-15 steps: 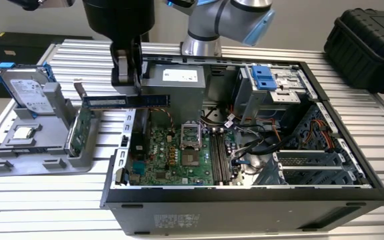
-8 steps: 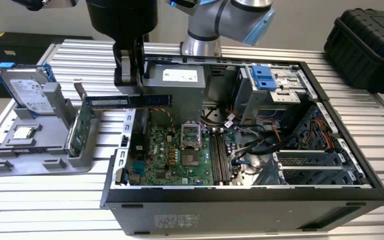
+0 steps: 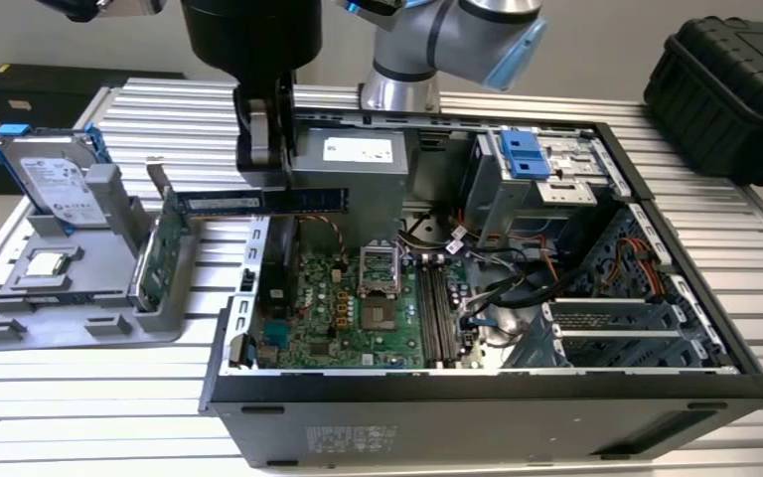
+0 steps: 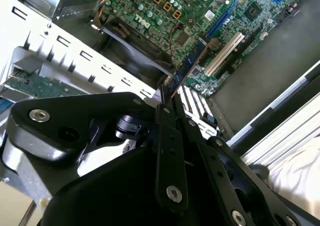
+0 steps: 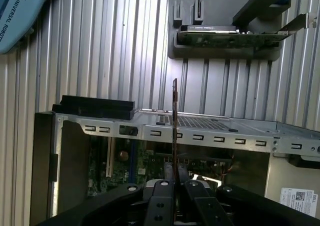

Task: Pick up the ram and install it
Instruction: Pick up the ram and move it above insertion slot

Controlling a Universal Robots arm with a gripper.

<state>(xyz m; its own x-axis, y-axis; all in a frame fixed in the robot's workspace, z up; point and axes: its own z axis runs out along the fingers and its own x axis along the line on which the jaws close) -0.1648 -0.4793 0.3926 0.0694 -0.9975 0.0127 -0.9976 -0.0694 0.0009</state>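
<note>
The ram (image 3: 315,200) is a long, thin dark blue stick, held level in the air with my gripper (image 3: 266,184) shut on its middle. It hangs over the open computer case's (image 3: 488,397) wall on the exterior view's left, between the grey holder (image 3: 76,318) and the motherboard (image 3: 342,318). Both wrist views show the ram edge-on, sticking out from between the fingers: ram (image 4: 192,61) from gripper (image 4: 167,103), and ram (image 5: 174,116) from gripper (image 5: 175,176). The long memory slots (image 3: 437,313) lie below, toward the exterior view's right.
On the grey holder stand a silver hard drive in a blue frame (image 3: 57,179) and a green circuit card (image 3: 156,258). Cables, a drive cage (image 3: 540,189) and the power supply (image 3: 349,159) crowd the case. A black hard case (image 3: 739,89) sits at the far right.
</note>
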